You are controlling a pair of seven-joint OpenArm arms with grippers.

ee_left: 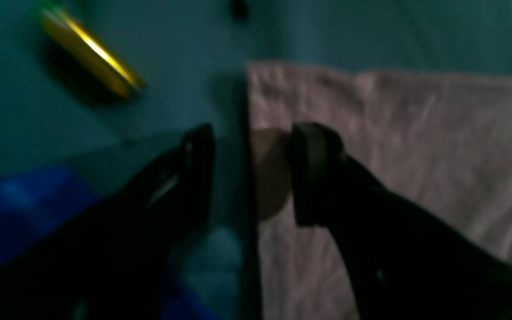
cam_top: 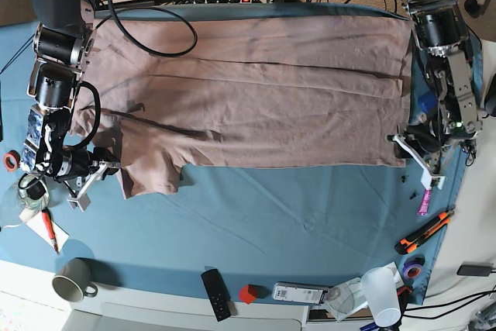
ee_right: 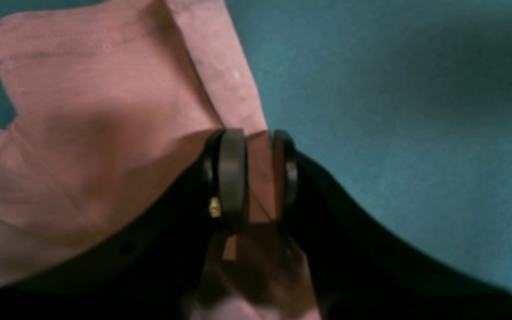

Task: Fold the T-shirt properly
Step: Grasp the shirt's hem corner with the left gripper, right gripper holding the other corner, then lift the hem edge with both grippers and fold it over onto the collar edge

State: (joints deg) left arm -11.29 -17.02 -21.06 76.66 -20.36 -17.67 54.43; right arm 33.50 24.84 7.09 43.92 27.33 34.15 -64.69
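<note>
The dusty-pink T-shirt point(cam_top: 256, 98) lies spread wide across the teal table cloth point(cam_top: 271, 215), with long creases running along it. My right gripper point(cam_top: 108, 167) is at the sleeve end on the base view's left. In the right wrist view it point(ee_right: 258, 138) is still part open, astride the shirt's edge. My left gripper point(cam_top: 399, 143) is at the shirt's corner on the base view's right. In the blurred left wrist view its jaws point(ee_left: 256, 133) stand apart astride the shirt's edge point(ee_left: 416, 146).
On the near right lie an orange cutter point(cam_top: 425, 232) and a pink marker point(cam_top: 423, 201). A mug point(cam_top: 71, 279), a remote point(cam_top: 215, 294), a red cube point(cam_top: 247, 294) and a plastic cup point(cam_top: 381, 294) line the front edge. A yellow object point(ee_left: 89, 51) lies beside the left gripper.
</note>
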